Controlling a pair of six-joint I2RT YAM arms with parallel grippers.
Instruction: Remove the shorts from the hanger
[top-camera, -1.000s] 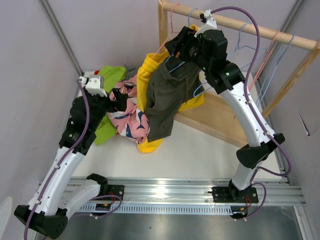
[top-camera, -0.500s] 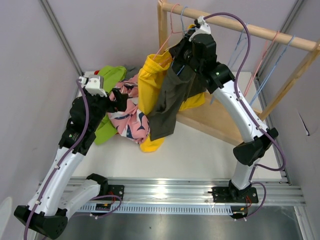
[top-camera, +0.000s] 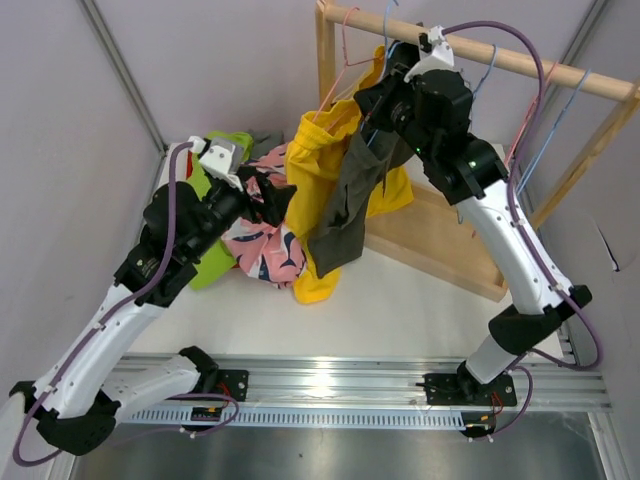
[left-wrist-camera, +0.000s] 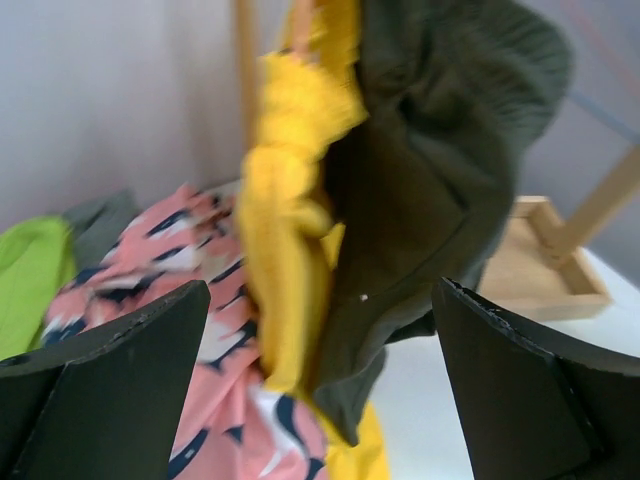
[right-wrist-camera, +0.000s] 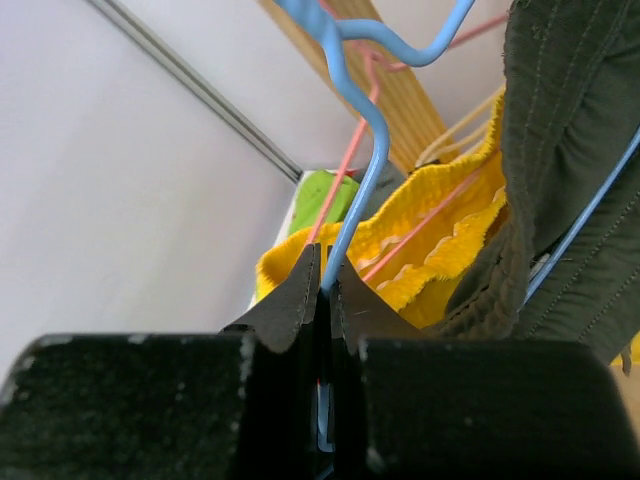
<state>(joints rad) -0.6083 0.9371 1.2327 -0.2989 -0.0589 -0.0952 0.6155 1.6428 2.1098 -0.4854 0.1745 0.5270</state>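
Dark olive shorts (top-camera: 345, 205) hang from a blue hanger (right-wrist-camera: 355, 90) near the left end of the wooden rail (top-camera: 500, 58). My right gripper (right-wrist-camera: 325, 275) is shut on that hanger's shoulder wire, below the neck. Right beside them, bright yellow shorts (top-camera: 315, 160) hang on a pink hanger (right-wrist-camera: 340, 180). My left gripper (left-wrist-camera: 322, 290) is open, its jaws wide apart, facing the lower part of the yellow (left-wrist-camera: 290, 200) and olive shorts (left-wrist-camera: 440, 180) without touching them. Pink floral shorts (top-camera: 260, 245), lime green shorts (top-camera: 212, 258) and grey shorts (left-wrist-camera: 105, 215) lie heaped on the table.
Several empty blue and pink hangers (top-camera: 540, 110) hang further right on the rail. The rack's wooden base (top-camera: 450, 240) stands behind the hanging shorts. Grey walls close in the left and back sides.
My right gripper has shut on the blue hanger's shoulder wire and risen slightly, bunching the olive shorts. My left arm has swung right, toward the hanging shorts, still open.
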